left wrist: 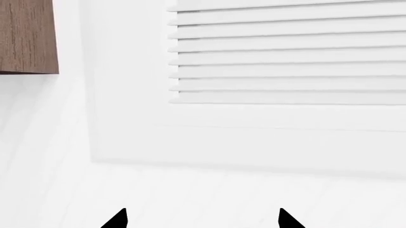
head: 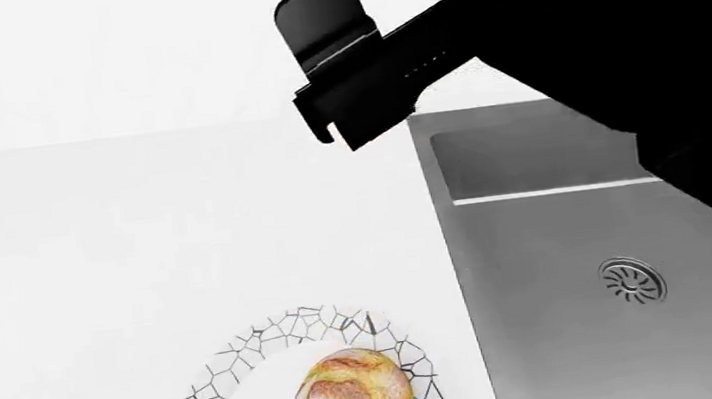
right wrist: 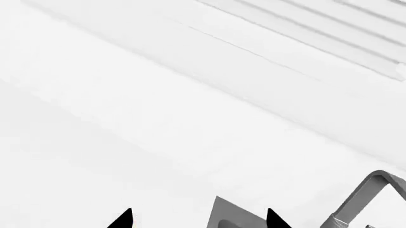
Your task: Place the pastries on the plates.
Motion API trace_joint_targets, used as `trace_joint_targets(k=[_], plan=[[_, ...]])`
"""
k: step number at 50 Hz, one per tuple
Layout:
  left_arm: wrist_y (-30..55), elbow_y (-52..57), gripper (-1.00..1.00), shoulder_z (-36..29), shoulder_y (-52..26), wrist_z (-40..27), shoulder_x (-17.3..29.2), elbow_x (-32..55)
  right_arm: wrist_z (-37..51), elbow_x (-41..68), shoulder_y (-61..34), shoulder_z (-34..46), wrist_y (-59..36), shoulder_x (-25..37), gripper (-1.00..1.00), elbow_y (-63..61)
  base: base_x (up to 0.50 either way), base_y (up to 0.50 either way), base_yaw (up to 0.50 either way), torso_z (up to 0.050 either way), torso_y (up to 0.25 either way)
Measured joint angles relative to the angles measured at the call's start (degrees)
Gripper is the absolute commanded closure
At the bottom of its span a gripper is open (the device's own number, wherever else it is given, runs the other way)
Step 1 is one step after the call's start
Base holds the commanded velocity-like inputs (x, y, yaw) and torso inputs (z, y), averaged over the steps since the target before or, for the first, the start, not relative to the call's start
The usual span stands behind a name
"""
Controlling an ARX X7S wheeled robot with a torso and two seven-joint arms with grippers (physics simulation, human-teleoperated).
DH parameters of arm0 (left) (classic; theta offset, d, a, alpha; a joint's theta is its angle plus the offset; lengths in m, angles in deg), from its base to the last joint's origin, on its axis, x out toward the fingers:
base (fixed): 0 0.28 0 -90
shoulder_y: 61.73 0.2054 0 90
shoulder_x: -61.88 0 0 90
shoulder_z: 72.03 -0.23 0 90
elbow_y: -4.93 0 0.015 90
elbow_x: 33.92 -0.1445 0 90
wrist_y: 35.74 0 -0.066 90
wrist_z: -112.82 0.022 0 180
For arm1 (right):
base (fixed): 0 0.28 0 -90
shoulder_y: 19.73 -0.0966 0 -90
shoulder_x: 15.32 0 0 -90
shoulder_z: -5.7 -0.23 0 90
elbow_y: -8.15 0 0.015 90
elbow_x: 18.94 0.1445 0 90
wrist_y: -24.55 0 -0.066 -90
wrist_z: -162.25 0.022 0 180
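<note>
Golden-brown bun (head: 351, 393) sits on the mosaic-rimmed plate (head: 216, 386); left end effector (left wrist: 201, 218) and right end effector (right wrist: 198, 219) both gape open, empty.

Your head view's lower edge cuts off the mosaic-rimmed plate (head: 235, 374) and the bun (head: 351, 393) on it. Each wrist view shows you only the black tips of the fingers (left wrist: 117, 221) (right wrist: 123, 221); the faucet (right wrist: 362, 199) runs out of frame.

Matte black, boxy arm (head: 607, 40), seemingly unmarked
</note>
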Motion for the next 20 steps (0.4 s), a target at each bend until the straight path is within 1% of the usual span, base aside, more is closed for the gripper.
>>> trace_joint_targets(k=[20], plan=[[0.1, 0.12, -1.0, 0.05, -0.01, -0.17, -0.37, 0.13, 0.13, -8.91, 1.14, -2.99, 3.35, 3.81, -1.0, 1.21, 0.0, 0.0, 0.0, 0.0, 0.0]])
